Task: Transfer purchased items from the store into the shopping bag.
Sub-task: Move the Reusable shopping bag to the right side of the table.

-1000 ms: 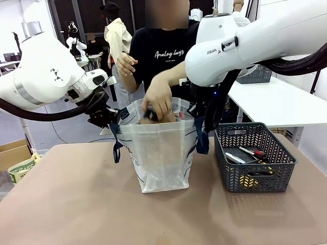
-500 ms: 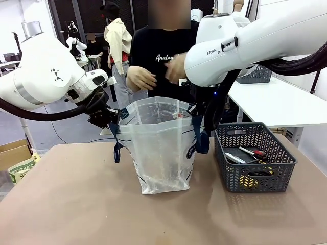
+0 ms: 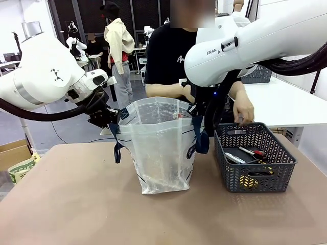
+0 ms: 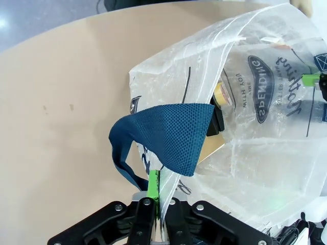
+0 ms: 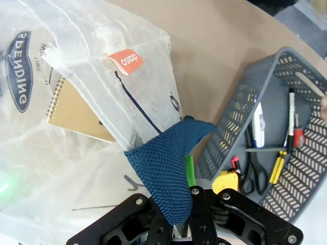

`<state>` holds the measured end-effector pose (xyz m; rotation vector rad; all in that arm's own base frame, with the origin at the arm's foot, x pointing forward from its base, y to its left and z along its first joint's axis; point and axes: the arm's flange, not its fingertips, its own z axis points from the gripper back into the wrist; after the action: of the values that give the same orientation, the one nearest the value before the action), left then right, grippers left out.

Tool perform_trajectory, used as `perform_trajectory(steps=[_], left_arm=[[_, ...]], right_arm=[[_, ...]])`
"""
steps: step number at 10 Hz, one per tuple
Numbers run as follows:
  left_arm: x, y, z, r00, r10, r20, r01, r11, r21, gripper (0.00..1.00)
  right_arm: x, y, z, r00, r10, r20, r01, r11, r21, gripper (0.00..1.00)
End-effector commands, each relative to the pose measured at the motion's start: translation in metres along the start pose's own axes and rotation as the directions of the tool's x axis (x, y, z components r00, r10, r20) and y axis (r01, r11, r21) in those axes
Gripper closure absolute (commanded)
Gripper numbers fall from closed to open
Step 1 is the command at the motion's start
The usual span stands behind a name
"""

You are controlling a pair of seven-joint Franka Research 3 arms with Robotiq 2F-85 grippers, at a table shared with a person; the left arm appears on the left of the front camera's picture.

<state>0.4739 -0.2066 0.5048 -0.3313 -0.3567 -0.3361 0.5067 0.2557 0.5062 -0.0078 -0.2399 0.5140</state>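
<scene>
The clear shopping bag (image 3: pixel 161 148) stands open at mid-table, held wide by both arms. My left gripper (image 3: pixel 108 118) is shut on its left rim; in the left wrist view the green pads (image 4: pixel 153 185) pinch the plastic beside a navy strap (image 4: pixel 168 132). My right gripper (image 3: pixel 196 109) is shut on the right rim by the other strap (image 5: pixel 163 163). A brown spiral notebook (image 5: pixel 76 115) lies inside the bag. To the right, the dark grey basket (image 3: pixel 255 178) holds pens (image 5: pixel 291 109), scissors (image 5: pixel 255 171) and a yellow piece (image 3: pixel 249 181). The person's hand (image 3: pixel 244 109) hovers over its far rim.
The brown tabletop (image 3: pixel 76 204) has open room in front of and left of the bag. A white table (image 3: pixel 276 102) stands behind the basket. A cardboard box (image 3: pixel 13 153) sits off the table's left edge.
The person's hand has come out of the bag and moved right to above the basket. Both arms and the bag have stayed put.
</scene>
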Motion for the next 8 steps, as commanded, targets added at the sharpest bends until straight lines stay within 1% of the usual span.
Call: perform_trajectory(steps=[1,8], left_arm=[[-0.0001,0.0007,0.0010,1.000,0.001,0.002,-0.001,1.000,0.001,1.00],[-0.0001,0.0007,0.0010,1.000,0.001,0.002,-0.001,1.000,0.001,1.00]], right_arm=[[-0.0005,-0.0015,0.0006,1.000,-0.002,0.001,0.002,1.000,-0.001,1.00],[-0.0005,-0.0015,0.0006,1.000,-0.002,0.001,0.002,1.000,-0.001,1.00]])
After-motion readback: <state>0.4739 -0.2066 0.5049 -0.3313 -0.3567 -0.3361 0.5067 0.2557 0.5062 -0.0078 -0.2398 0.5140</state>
